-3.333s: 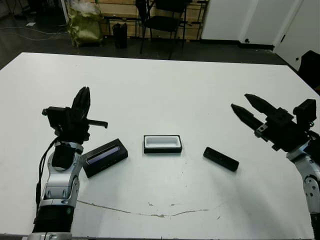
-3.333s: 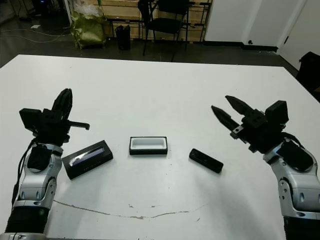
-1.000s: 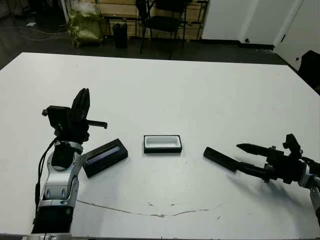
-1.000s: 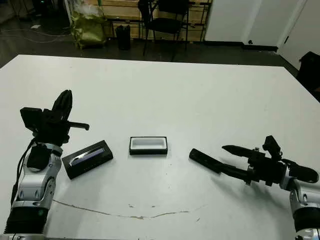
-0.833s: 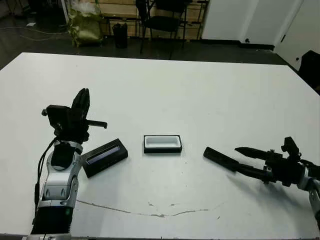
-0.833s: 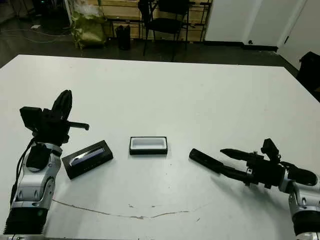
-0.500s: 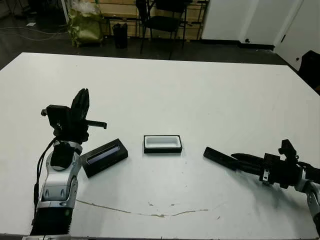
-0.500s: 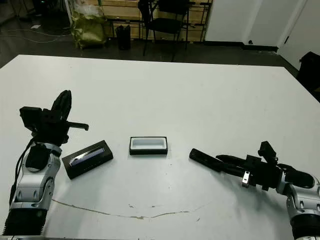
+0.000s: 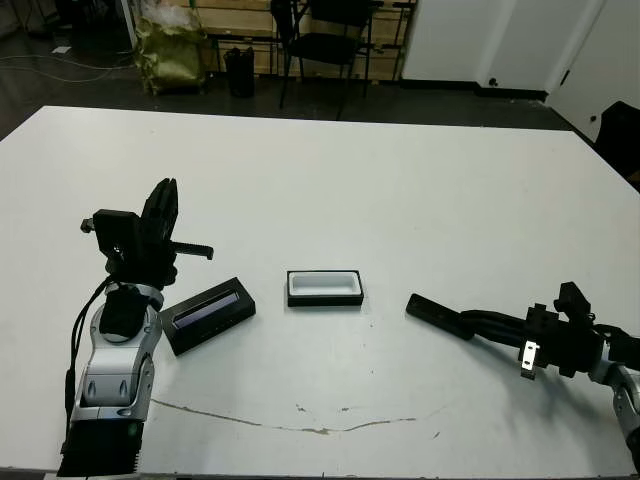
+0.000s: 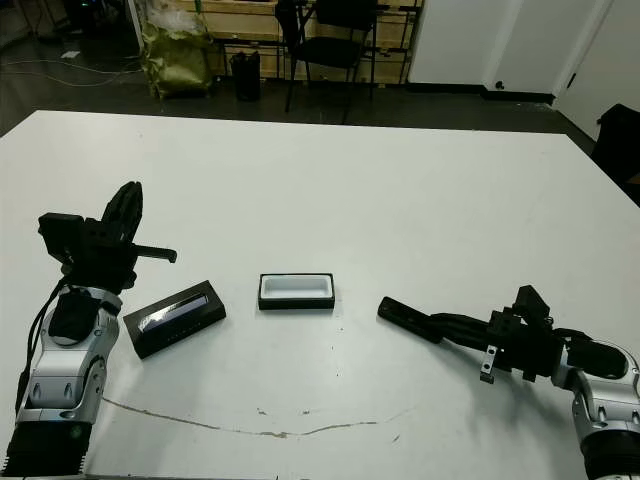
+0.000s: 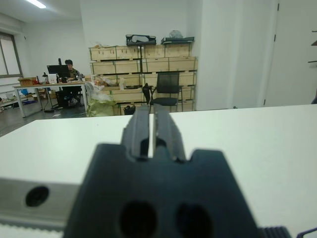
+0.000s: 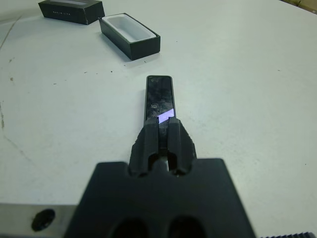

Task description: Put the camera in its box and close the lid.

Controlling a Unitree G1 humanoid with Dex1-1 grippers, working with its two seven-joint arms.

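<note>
While left gripper (image 9: 160,205) points upward, jaws together, right gripper (image 12: 164,130) lies low, touching camera (image 12: 159,98).

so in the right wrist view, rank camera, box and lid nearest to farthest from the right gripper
1. camera: at the tips of the right gripper.
2. box: farther out, open, white inside.
3. lid: farthest, just beyond the box.

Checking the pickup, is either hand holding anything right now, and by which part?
The right hand only touches the camera at its near end, on the table. The left hand holds nothing.
</note>
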